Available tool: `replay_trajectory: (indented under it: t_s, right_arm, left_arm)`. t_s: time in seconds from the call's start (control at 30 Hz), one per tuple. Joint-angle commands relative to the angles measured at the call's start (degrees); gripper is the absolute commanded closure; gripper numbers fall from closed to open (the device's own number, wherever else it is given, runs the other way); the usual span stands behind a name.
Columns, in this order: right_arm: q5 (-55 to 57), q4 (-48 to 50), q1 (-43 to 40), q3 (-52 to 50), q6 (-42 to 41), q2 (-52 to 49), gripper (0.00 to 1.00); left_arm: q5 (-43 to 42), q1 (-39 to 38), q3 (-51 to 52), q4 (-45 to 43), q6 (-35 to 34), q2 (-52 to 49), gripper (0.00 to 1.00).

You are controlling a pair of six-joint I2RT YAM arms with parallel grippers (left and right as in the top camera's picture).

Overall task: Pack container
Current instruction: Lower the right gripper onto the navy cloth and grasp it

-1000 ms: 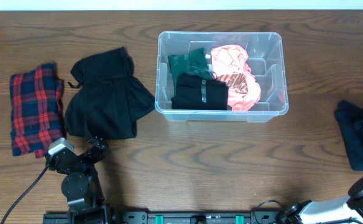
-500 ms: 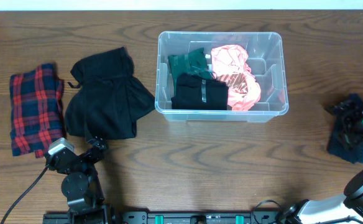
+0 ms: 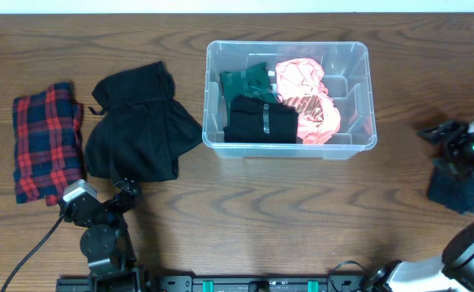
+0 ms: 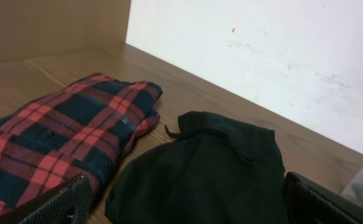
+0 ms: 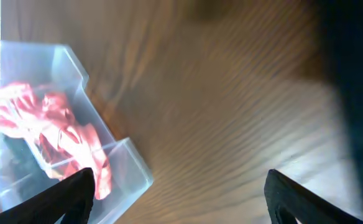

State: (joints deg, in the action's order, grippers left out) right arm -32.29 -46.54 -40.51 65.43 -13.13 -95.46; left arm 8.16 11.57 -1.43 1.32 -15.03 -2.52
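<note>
The container sits on the table toward its far edge, a little right of the middle, upright and open at the top. Inside it lie three pieces: a green cloth at the far left, a pink cloth filling the middle and reaching toward the right end, and a black fold against the near wall, touching both. The right end of the tub shows bare plastic. Near the left edge of the table lies a folded plaid shirt, red and dark blue, and just beside it, between the shirt and the container, a loose black heap. The left gripper is held well above the table by the near left corner, facing the shirt and the heap, its fingers spread wide with nothing between them. By the right edge lies a bunched navy cloth, well apart from the container. The right gripper is over the far part of that cloth; in its blurred wrist view the jaws stand apart with only wood between them, the navy cloth off to one side, and a corner of the container with the pink cloth ahead.
</note>
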Motion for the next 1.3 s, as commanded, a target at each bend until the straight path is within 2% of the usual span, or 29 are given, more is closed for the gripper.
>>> replay_trajectory:
  t_s: [0.0, 0.17, 0.4, 0.53, 0.7, 0.93, 1.13, 1.17, 1.27]
  right_arm:
    - [8.39, -0.59, -2.56, 3.61, 7.21, 4.24, 0.13]
    - [30.1, 1.99, -4.24, 3.54, 5.27, 4.11, 0.1]
    - [33.86, 9.81, -6.49, 2.69, 8.83, -0.26, 0.05]
    - [31.89, 9.22, -8.74, 2.67, 9.14, -4.15, 0.01]
    - [30.8, 8.85, -10.51, 2.64, 9.14, -9.49, 0.01]
    - [21.33, 8.13, -10.73, 2.64, 9.11, -14.4, 0.01]
    - [19.8, 7.54, -10.69, 2.64, 8.94, -14.49, 0.09]
    - [19.8, 7.52, -10.69, 2.64, 8.92, -14.49, 0.17]
    - [19.74, 7.3, -10.69, 2.64, 8.92, -14.49, 0.29]
  left_arm:
    - [1.53, -0.09, 1.16, 2.08, -0.02, 0.02, 0.02]
    - [1.53, -0.09, 1.16, 2.08, -0.02, 0.02, 0.02]
    - [1.53, -0.09, 1.16, 2.08, -0.02, 0.02, 0.02]
    - [1.53, -0.09, 1.16, 2.08, -0.02, 0.02, 0.02]
    - [1.53, -0.09, 1.16, 2.08, -0.02, 0.02, 0.02]
    - [1.53, -0.09, 1.16, 2.1, -0.02, 0.02, 0.02]
    - [1.53, -0.09, 1.16, 2.1, -0.02, 0.02, 0.02]
    - [1.53, -0.09, 1.16, 2.08, -0.02, 0.02, 0.02]
    - [1.53, -0.09, 1.16, 2.08, -0.02, 0.02, 0.02]
